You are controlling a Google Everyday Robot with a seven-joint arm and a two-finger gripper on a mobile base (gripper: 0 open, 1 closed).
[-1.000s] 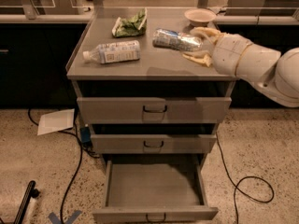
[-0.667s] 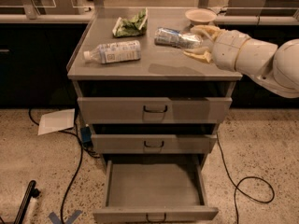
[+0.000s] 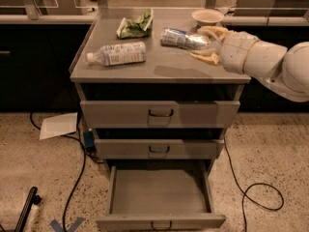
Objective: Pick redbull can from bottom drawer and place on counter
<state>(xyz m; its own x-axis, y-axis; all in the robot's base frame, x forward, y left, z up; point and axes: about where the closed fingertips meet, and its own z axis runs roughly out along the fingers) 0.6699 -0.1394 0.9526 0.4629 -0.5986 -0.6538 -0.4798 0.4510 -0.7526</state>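
The redbull can (image 3: 183, 38) lay on its side on the counter (image 3: 164, 70), towards the back right, its length running roughly left to right; the gripper (image 3: 200, 43) stood at the can's right end, reaching in from the right on a thick white arm (image 3: 270, 62); its two pale fingers (image 3: 213, 31) were closed, one behind the can and one in front, so the pincer gripped the can. The bottom drawer (image 3: 159, 193) was pulled well out, its grey tray showing no contents; the two narrower drawers (image 3: 160, 113) above it were shut. A clear plastic bottle (image 3: 118, 53) lay on its side on the left of the counter, well apart from the can; a crumpled green packet (image 3: 136, 26) sat behind the bottle; a pale bowl (image 3: 207, 16) stood at the back right corner, just behind the gripper. A white sheet (image 3: 58, 125) and dark cables (image 3: 251, 197) lay on the speckled floor.
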